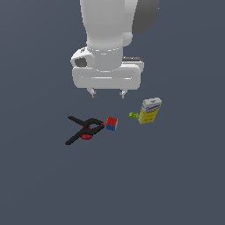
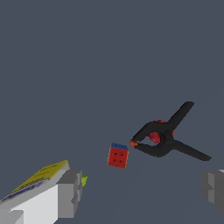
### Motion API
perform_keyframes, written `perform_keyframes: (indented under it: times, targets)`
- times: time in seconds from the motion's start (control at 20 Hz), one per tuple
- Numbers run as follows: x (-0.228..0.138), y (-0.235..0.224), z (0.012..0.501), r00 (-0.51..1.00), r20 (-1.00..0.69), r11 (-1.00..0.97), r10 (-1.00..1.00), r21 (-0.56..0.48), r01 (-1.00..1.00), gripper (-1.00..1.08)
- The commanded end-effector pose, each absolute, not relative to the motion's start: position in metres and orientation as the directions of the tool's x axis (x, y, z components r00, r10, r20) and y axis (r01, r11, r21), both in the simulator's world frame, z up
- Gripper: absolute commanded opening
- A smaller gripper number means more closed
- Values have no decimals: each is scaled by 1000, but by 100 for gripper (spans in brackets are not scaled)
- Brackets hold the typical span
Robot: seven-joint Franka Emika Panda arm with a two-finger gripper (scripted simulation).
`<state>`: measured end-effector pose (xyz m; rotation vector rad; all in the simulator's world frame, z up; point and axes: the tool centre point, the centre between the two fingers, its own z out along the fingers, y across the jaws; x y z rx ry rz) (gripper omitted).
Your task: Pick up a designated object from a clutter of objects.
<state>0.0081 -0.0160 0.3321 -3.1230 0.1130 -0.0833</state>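
My gripper hangs above the pile with its two fingers spread wide and nothing between them, and the cube I am after sits on the floor below it, not yet touched. In the wrist view the red tiled face of the cube looks up at me, a strip of blue along one edge.

The clamp is my worry. Its red-tipped nose ends just beside the cube, close enough that I cannot tell whether they touch. If I come down with one finger on that side, I judge it could land on the clamp's nose instead of the floor, or pinch the nose together with the cube and drag both up. A descent slightly off centre could also nudge the cube away, since it looks light and free to slide.

On the cube's other side, the small green piece lies near, and the yellow-and-white box stands beyond it, touching or almost touching the green piece. Both look far enough from the cube to leave a finger room.

The floor is flat, bare dark grey. It runs unbroken to every edge of both views, and I see no walls or other furnishings.
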Motion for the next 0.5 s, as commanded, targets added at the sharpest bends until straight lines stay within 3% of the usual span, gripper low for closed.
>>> perform_keyframes:
  times: [0.0,0.45]
  targets:
    - [8,-16,332,996,53,-997,-73,-17,-72,100]
    - [6,-34,332,992,53,-993,-117,-34,-115,100]
